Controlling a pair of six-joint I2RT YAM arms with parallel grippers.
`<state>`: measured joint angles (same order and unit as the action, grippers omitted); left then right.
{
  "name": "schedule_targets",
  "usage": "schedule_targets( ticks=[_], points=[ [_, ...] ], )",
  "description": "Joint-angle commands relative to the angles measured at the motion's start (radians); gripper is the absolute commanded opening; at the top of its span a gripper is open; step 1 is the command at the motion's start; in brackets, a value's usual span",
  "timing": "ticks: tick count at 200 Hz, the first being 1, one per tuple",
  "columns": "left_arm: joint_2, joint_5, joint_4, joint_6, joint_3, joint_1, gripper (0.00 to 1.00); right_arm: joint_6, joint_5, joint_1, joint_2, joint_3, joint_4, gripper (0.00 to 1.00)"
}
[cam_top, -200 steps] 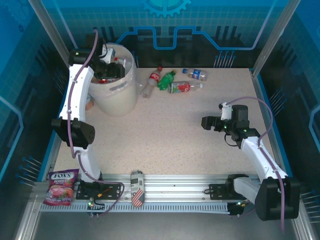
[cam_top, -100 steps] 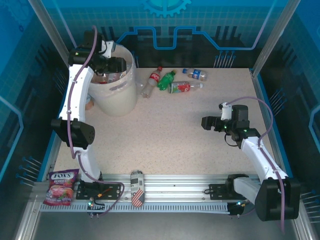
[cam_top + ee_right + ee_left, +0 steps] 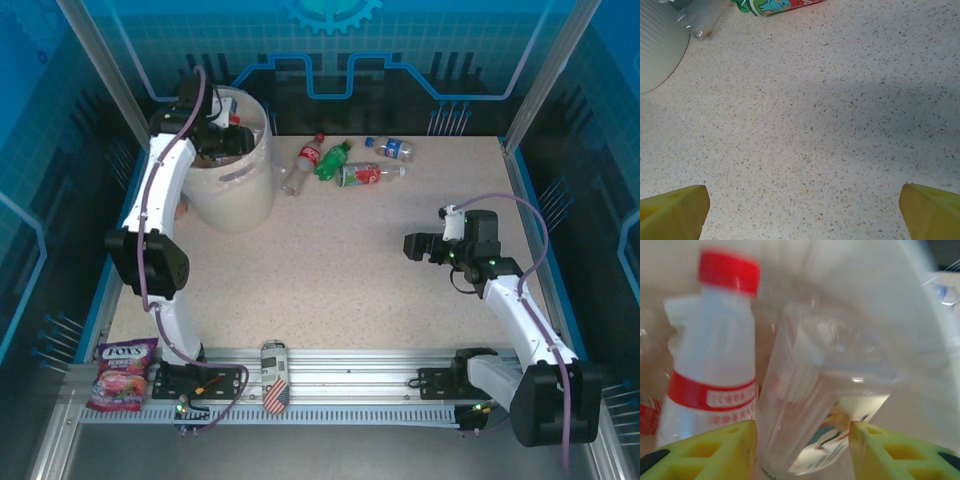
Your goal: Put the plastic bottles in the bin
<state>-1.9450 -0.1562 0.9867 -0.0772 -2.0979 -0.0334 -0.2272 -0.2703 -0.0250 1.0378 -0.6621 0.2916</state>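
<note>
Plastic bottles, four of them, lie in a loose cluster on the speckled table at its far side, just right of the bin. The blue-labelled bottle lies farthest from the bin.

The top view places the left gripper over the bin's mouth. The left wrist view adds the contents close up: a red-capped bottle upright beside a clear bottle, which sits in the gap of the left gripper. Its jaws stand partly apart, and I cannot tell whether they grip that bottle.

The right gripper hovers over bare table, well apart from the cluster. The right wrist view shows its jaws spread wide with nothing between them, the bin's wall at upper left.

A candy bag and a striped can rest at the near rail.
</note>
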Motion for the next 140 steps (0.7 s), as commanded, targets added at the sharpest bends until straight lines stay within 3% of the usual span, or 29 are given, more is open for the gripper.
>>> schedule_targets(
  ticks=[1, 62, 116, 140],
  points=[
    [0.035, 0.001, -0.013, -0.004, 0.016, -0.002, 0.52, 0.014, -0.008, 0.014, -0.021, -0.034, 0.016, 0.98],
    [0.031, 0.013, 0.061, 0.019, -0.178, -0.001, 0.63, 0.006, -0.015, 0.014, -0.018, -0.047, 0.013, 0.98],
    [0.089, 0.057, 0.122, 0.05, -0.299, -0.003, 0.67, -0.001, -0.016, 0.014, -0.016, -0.066, 0.02, 0.98],
    [0.169, 0.159, 0.127, 0.076, -0.288, -0.052, 0.68, -0.007, -0.021, 0.014, -0.014, -0.073, 0.017, 0.98]
  ],
)
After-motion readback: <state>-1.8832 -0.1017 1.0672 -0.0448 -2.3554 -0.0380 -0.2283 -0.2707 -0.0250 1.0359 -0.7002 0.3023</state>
